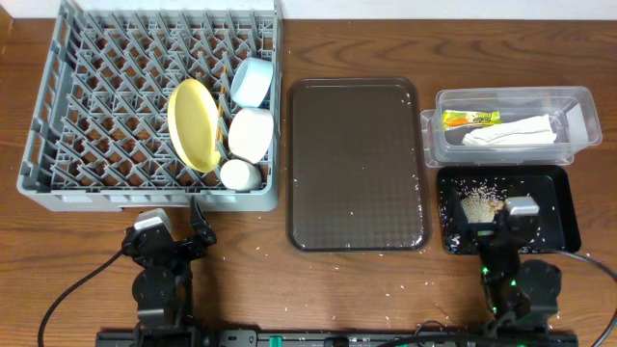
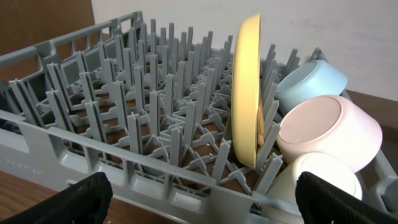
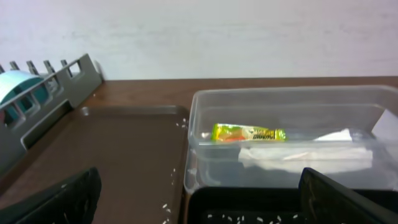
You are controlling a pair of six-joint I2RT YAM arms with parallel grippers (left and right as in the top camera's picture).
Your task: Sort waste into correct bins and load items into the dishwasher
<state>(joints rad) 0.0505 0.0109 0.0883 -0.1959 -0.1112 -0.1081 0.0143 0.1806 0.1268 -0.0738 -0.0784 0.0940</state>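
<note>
The grey dish rack (image 1: 58, 116) holds the yellow plate (image 1: 193, 123) on edge, the light-blue bowl (image 1: 253, 82), the white bowl (image 1: 252, 133) and the small white cup (image 1: 239, 174). In the left wrist view the rack (image 2: 112, 124), plate (image 2: 246, 93), blue bowl (image 2: 311, 81), white bowl (image 2: 326, 130) and cup (image 2: 320, 180) show. The clear bin (image 1: 578, 120) holds the green-and-yellow sachet (image 1: 470, 119) and the napkin (image 1: 511, 133); the clear bin (image 3: 205, 124), sachet (image 3: 249, 132) and napkin (image 3: 311, 155) also show in the right wrist view. The black bin (image 1: 564, 217) holds rice (image 1: 482, 204). My left gripper (image 1: 198, 234) is open and empty before the rack. My right gripper (image 1: 496, 231) is open and empty over the black bin.
A flat dark-brown tray (image 1: 357, 164) lies between the rack and the bins, with a few rice grains on it. Loose rice grains lie on the wooden table near its front edge. The black bin's rim (image 3: 249, 199) shows low in the right wrist view.
</note>
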